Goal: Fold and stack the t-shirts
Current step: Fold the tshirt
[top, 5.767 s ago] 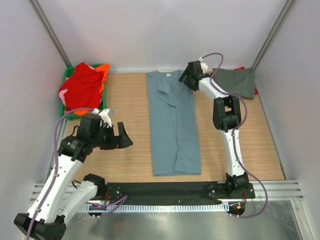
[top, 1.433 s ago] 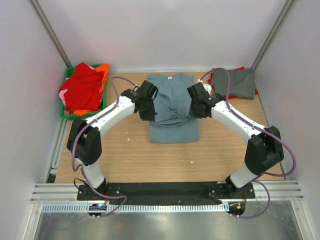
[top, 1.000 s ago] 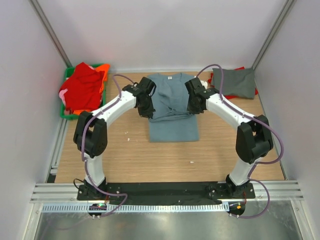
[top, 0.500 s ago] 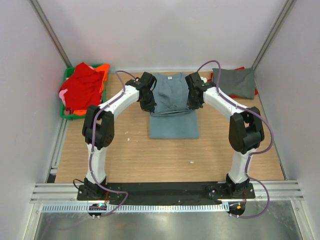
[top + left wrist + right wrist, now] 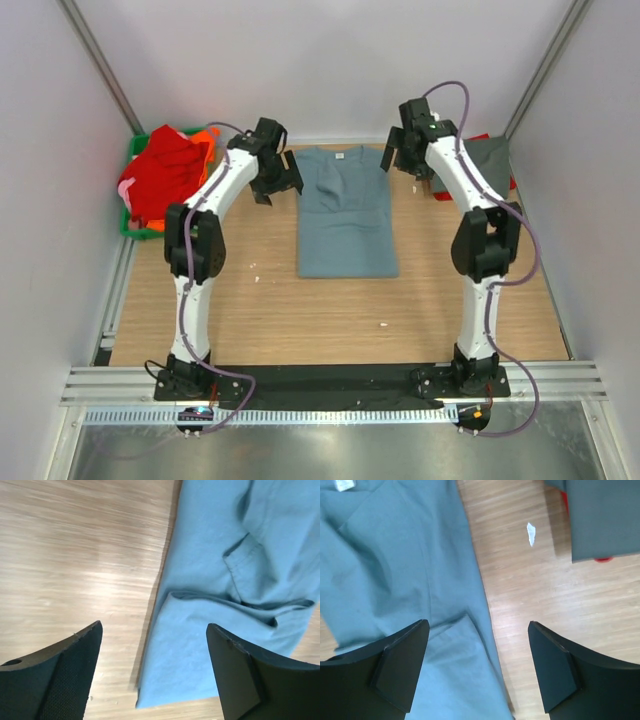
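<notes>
One blue-grey t-shirt (image 5: pixel 346 222) lay folded on the tabletop (image 5: pixel 250 300). Beside its far corners hung the left end effector (image 5: pixel 274 186) and the right end effector (image 5: pixel 398 156) — both wide open, holding nothing. Farther right lay a dark grey t-shirt (image 5: pixel 494 162).

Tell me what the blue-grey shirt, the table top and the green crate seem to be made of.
Shirt: soft matte knit cloth, likely cotton; it creases and shows stitched hems.
Table top: wood or wood-look laminate, light grain streaks, slight sheen.
Crate: seems hard plastic, uniform green rim.
</notes>
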Controlling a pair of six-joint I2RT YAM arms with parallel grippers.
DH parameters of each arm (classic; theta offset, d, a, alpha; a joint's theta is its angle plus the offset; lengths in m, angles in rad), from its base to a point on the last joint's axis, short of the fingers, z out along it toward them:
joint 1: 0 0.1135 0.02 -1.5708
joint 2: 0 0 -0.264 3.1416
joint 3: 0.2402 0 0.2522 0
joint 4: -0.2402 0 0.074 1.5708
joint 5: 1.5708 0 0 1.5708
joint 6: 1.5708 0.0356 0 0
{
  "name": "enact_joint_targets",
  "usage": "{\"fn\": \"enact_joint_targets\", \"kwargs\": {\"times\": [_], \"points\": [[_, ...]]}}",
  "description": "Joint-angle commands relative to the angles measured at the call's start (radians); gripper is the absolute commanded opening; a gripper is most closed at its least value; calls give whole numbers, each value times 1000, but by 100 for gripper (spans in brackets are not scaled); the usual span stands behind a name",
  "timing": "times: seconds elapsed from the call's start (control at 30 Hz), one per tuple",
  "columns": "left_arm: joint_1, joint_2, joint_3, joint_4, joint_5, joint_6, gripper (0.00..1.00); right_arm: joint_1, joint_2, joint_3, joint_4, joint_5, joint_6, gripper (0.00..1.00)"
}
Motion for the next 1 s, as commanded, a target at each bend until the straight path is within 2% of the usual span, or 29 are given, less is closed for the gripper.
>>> {"fn": "enact_joint_targets", "kwargs": {"times": [0.0, 0.03, 0.13, 0.27, 0.4, 0.5, 0.6, 0.7, 0.8, 0.83, 0.97], "points": [[4, -179, -15, -15, -13, 44, 87, 11, -208, -219, 27, -37, -19, 86], [2, -210, -73, 0, -7, 46, 88, 12, -297, -294, 61, -60, -3, 87], [-22, -302, -205, 42, 10, 45, 89, 14, -420, -548, 178, -153, 18, 87], [-88, -410, -409, 135, 21, 22, 88, 17, -520, -786, 267, -285, 46, 87], [-151, -503, -675, 247, 42, -40, 88, 18, -595, -1004, 350, -327, 60, 87], [-167, -569, -838, 362, 91, -104, 87, 18, -627, -1096, 381, -350, 67, 88], [-189, -594, -927, 430, 111, -135, 86, 18, -638, -1167, 420, -367, 75, 86], [-211, -589, -967, 456, 111, -146, 86, 18, -629, -1207, 448, -367, 78, 83], [-222, -583, -1000, 464, 102, -153, 86, 18, -623, -1231, 468, -373, 80, 78], [-226, -585, -1009, 465, 97, -164, 85, 18, -615, -1236, 473, -377, 80, 72], [-234, -606, -1069, 499, 81, -179, 84, 17, -604, -1258, 494, -374, 75, 68]]}}
